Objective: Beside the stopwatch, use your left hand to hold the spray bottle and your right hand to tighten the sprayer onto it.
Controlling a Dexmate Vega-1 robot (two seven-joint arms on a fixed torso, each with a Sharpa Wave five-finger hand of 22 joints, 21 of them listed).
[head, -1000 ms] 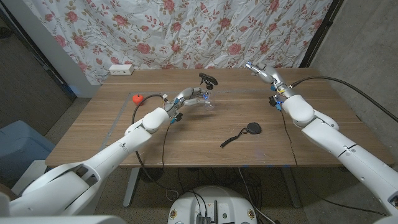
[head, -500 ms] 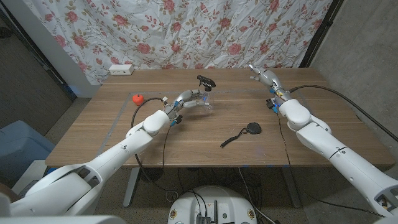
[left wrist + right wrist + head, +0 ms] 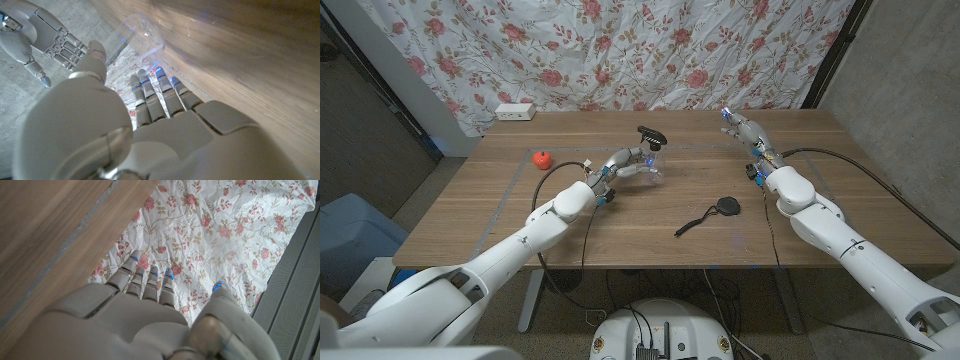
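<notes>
A clear spray bottle (image 3: 653,163) stands at the table's far middle with a black sprayer (image 3: 649,132) on top. My left hand (image 3: 628,162) reaches up to its left side, gripping it between fingers and thumb. In the left wrist view the bottle (image 3: 141,31) sits at my left hand's (image 3: 150,100) fingertips. The black stopwatch (image 3: 727,207) with its cord lies nearer the front, right of the bottle. My right hand (image 3: 740,126) hovers over the far right of the table with fingers spread and nothing in it; it is also seen in its own wrist view (image 3: 150,300).
A small red object (image 3: 541,158) sits left of my left forearm. A white power strip (image 3: 515,111) lies at the table's far left edge. A flowered cloth (image 3: 620,50) hangs behind the table. My right hand (image 3: 47,37) shows beyond the left thumb.
My left hand has lowered slightly with the bottle. The right forearm has swung inward, and its hand has dropped slightly toward the table.
</notes>
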